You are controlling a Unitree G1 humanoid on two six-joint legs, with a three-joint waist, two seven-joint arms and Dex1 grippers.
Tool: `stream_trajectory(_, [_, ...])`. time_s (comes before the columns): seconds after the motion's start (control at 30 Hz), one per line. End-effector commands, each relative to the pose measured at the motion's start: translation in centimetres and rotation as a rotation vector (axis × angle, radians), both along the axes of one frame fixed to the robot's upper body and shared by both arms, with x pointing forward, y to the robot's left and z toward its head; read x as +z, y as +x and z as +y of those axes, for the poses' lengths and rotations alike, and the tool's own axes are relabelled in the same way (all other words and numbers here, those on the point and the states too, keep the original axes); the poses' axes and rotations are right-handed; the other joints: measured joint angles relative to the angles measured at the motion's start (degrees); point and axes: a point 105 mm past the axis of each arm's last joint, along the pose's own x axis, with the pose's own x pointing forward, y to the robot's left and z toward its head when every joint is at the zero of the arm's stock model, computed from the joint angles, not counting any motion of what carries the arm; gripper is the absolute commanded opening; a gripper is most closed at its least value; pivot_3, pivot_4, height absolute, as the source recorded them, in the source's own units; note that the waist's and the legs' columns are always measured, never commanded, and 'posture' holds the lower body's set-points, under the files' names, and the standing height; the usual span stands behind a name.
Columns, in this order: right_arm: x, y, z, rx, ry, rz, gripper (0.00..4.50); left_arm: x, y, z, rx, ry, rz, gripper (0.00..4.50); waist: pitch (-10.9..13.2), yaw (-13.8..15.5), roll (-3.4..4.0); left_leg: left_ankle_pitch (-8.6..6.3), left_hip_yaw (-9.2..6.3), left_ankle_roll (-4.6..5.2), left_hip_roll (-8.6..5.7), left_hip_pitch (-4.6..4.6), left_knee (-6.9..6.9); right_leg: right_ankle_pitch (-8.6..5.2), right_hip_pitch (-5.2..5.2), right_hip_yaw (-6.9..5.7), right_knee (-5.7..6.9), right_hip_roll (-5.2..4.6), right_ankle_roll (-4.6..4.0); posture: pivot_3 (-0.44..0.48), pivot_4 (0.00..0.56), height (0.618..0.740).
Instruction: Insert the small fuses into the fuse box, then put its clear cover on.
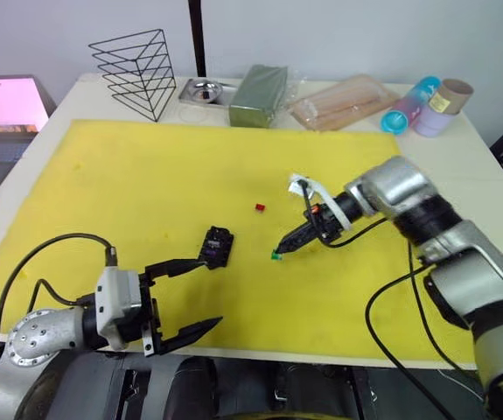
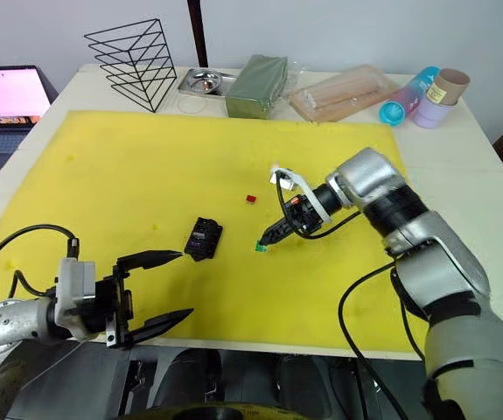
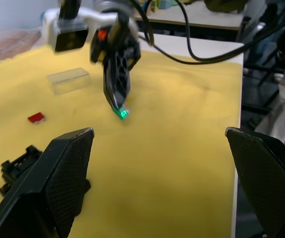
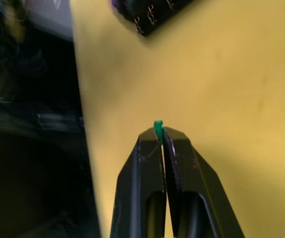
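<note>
**Green fuse pinched at the mat**

Your left gripper gapes wide near the fuse box. The red fuse lies free (clear cover beyond). Your right gripper pinches the green fuse, mostly hidden between its fingertips.

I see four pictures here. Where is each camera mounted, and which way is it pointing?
Left eye view: on the head, looking forward and down over the yellow mat; both arms show, with the left gripper open.
Right eye view: the head camera's other eye, same scene, with the fuse box and red fuse.
Left wrist view: on the left wrist, looking along its two fingers toward the right gripper and clear cover.
Right wrist view: on the right wrist, looking down its shut fingers.
Shared: both wrist views show the pinched green fuse.
</note>
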Motion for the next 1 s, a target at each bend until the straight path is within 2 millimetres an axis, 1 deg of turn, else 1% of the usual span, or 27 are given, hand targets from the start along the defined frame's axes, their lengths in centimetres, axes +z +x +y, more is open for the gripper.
stream_trajectory(0.03, [1.7,-1.2,-1.6,-0.084,0.055,-0.045,0.06,0.9,-0.3,-0.1,0.004,-0.02,-0.029,4.5,0.0,0.0,0.0,0.0,-0.01,0.0,-0.01,0.01,0.01,0.0,0.03,-0.01,0.0,-0.02,-0.01,0.0,0.15,0.74])
stream_trajectory(0.1, [1.5,-2.6,-2.4,-0.086,0.067,-0.061,0.06,0.9,-0.4,-0.1,0.004,-0.019,-0.026,4.5,0.0,0.1,0.0,0.0,-0.03,0.0,-0.05,0.03,0.02,0.0,0.08,-0.01,-0.02,-0.02,-0.01,0.0,0.15,0.74])
stream_trajectory(0.17, [0.5,-5.0,-3.4,-0.091,0.057,-0.088,0.06,0.8,-0.3,0.0,0.004,-0.017,-0.022,4.5,0.0,0.1,-0.01,-0.01,-0.08,0.01,-0.07,0.04,0.01,-0.01,0.12,-0.01,-0.04,-0.01,-0.01,0.0,0.15,0.74])
stream_trajectory(0.23, [-0.1,-5.9,-3.4,-0.135,0.083,-0.092,0.06,0.8,-0.2,0.0,0.005,-0.019,-0.02,4.5,0.0,0.0,-0.06,-0.02,-0.3,0.03,-0.09,0.04,-0.02,-0.02,0.25,-0.07,-0.11,0.05,0.02,0.0,0.15,0.74])
stream_trajectory(0.33, [-0.8,-6.1,-2.7,-0.214,0.105,-0.128,0.06,0.8,-0.2,0.0,0.001,-0.019,-0.019,4.5,0.0,-0.7,-0.02,-0.02,-0.57,0.04,-0.09,0.16,0.0,0.0,0.3,0.05,-0.07,0.23,0.02,0.0,0.15,0.74])
stream_trajectory(0.4, [-1.4,-6.0,-2.0,-0.307,0.125,-0.147,0.06,0.9,-0.2,0.1,-0.001,-0.018,-0.018,4.5,0.0,-0.4,-0.03,-0.01,-0.86,0.04,-0.13,0.17,0.02,0.02,0.36,0.07,-0.07,0.43,-0.02,0.0,0.15,0.74])
stream_trajectory(0.53, [-1.7,-5.5,-0.8,-0.512,0.163,-0.095,0.06,1.0,-0.2,0.2,-0.005,-0.013,-0.017,4.5,0.0,0.0,-0.04,-0.01,-1.09,0.04,-0.09,0.1,0.03,0.0,0.46,0.11,-0.08,0.63,-0.04,0.0,0.15,0.74])
stream_trajectory(0.63, [-2.1,-4.9,-0.2,-0.623,0.178,-0.065,0.06,1.0,-0.1,0.3,-0.006,-0.005,-0.022,4.5,-0.1,-0.1,-0.07,-0.01,-1.11,0.04,-0.09,0.11,0.05,0.01,0.48,0.16,-0.08,0.66,-0.03,0.0,0.15,0.74])
stream_trajectory(0.8, [-3.7,-4.6,0.7,-0.734,0.161,0.005,0.06,1.3,-0.1,0.3,-0.01,0.0,-0.03,4.5,-0.1,-0.1,-0.06,-0.01,-1.13,0.04,-0.03,0.12,0.05,0.01,0.49,0.2,-0.08,0.73,-0.03,0.0,0.15,0.74])
stream_trajectory(1.0, [-4.6,-4.8,0.6,-0.745,0.112,0.027,0.06,1.1,-0.3,0.2,-0.028,0.018,-0.039,4.5,-0.1,-0.1,-0.05,-0.01,-1.11,0.04,-0.03,0.11,0.05,0.0,0.5,0.28,-0.09,0.73,-0.04,0.0,0.15,0.74])
